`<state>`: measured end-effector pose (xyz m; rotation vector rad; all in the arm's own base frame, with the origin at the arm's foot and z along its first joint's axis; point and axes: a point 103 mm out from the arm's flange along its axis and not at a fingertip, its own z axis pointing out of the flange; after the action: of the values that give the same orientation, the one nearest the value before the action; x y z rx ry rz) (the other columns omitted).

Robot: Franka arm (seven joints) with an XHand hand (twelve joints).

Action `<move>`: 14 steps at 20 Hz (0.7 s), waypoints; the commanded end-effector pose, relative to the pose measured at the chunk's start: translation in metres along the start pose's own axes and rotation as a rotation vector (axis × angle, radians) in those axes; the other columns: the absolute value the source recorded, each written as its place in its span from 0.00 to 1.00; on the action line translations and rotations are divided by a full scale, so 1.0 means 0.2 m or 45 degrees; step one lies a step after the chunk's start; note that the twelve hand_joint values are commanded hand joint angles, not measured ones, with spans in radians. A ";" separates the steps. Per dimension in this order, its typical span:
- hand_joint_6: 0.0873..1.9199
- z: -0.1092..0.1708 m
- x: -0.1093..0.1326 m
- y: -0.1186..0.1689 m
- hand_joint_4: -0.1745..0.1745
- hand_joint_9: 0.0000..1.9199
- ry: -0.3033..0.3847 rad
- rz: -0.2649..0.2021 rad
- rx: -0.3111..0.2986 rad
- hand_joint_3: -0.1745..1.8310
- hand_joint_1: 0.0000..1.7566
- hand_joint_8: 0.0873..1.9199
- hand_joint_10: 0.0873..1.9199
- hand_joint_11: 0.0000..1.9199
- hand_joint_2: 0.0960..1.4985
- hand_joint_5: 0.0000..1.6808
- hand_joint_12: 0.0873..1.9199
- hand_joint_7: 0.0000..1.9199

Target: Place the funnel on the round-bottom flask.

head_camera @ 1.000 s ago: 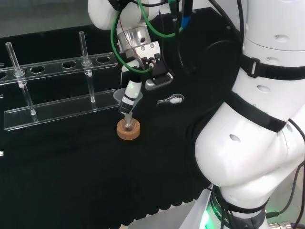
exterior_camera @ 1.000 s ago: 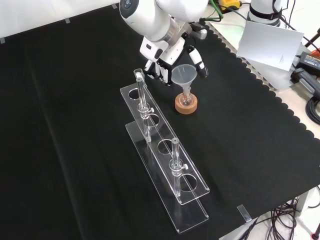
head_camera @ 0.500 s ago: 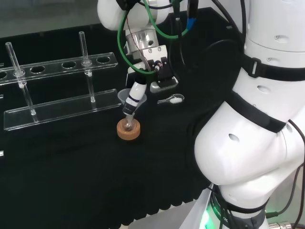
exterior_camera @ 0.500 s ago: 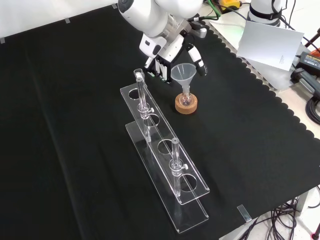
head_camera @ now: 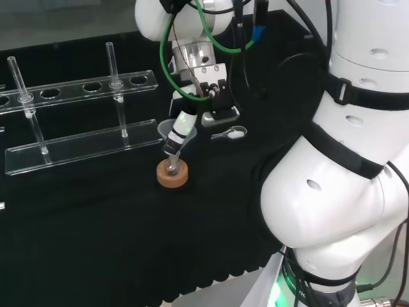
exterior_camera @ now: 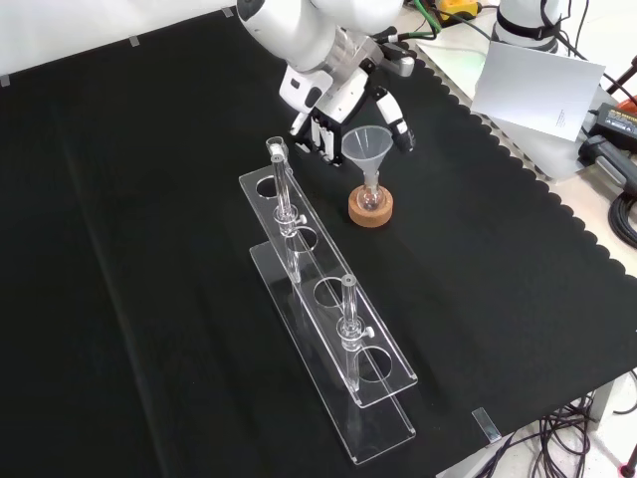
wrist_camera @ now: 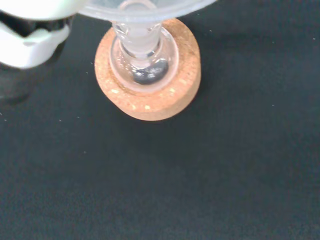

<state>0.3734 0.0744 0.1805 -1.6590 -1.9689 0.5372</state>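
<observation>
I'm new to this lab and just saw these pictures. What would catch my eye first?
Probably the clear funnel, its stem down in the neck of a small round-bottom flask that sits on a cork ring near the middle of the black cloth. The black and white hand hangs just behind the funnel in the front view. In front of the flask in that view stands a long clear test tube rack with a few tubes upright.
</observation>
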 end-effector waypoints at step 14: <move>0.26 -0.01 0.06 0.04 0.83 0.42 0.001 -0.013 -0.005 0.45 0.54 0.27 0.15 0.00 0.30 0.61 0.67 0.65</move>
<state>0.3793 0.0867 0.1792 -1.6494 -1.9849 0.5270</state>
